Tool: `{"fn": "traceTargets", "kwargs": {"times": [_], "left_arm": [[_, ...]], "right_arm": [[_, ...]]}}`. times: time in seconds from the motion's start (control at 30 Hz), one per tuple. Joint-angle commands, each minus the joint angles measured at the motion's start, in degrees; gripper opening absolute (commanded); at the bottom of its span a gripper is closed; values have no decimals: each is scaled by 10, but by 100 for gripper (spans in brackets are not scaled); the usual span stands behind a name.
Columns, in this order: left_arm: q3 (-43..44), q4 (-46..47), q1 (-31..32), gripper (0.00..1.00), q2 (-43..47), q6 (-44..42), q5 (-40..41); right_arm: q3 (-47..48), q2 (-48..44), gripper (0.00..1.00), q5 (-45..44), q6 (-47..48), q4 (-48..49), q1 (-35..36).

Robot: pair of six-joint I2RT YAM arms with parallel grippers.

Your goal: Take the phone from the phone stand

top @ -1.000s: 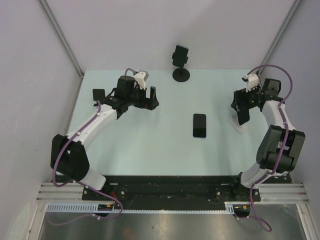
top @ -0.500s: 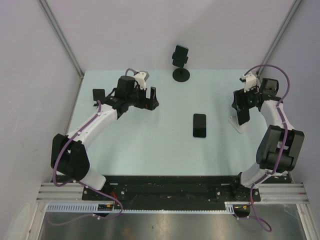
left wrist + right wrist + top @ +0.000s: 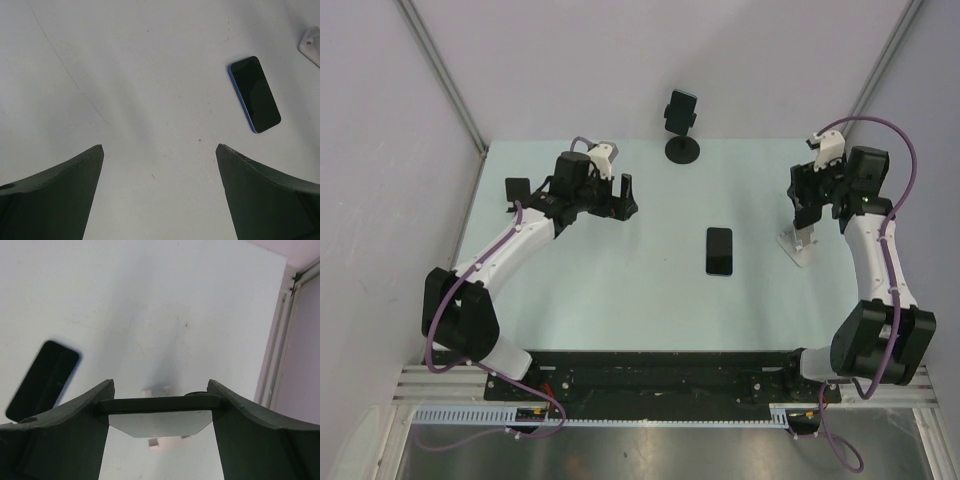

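Both fingers of our right gripper (image 3: 807, 205) clamp the phone (image 3: 160, 403) edge-on, directly over the white stand (image 3: 796, 245) near the table's (image 3: 620, 270) right edge; our left gripper (image 3: 160, 165) hangs open. Lifting crooked could snag and tip the stand.

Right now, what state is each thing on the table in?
Blue-edged black phone: lying flat on the pale table.
White phone stand: standing, empty.
Black round-based clamp stand: upright.
Left pincer: open, empty.
Right pincer: gripping a phone above the white stand.
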State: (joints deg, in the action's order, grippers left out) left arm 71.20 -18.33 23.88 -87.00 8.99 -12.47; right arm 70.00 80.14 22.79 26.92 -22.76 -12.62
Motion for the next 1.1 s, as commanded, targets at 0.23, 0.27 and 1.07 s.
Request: {"fn": "traceTargets", "kwargs": {"times": [0.23, 0.27, 1.07], "left_arm": [[0, 8, 5, 100, 9, -1, -17], [-1, 7, 5, 100, 9, -1, -17], [-182, 6, 6, 100, 143, -16, 97]], "right_arm": [[36, -86, 0, -141, -186, 51, 182], [44, -83, 0, -154, -211, 47, 216], [204, 270, 0, -254, -485, -163, 452]]}}
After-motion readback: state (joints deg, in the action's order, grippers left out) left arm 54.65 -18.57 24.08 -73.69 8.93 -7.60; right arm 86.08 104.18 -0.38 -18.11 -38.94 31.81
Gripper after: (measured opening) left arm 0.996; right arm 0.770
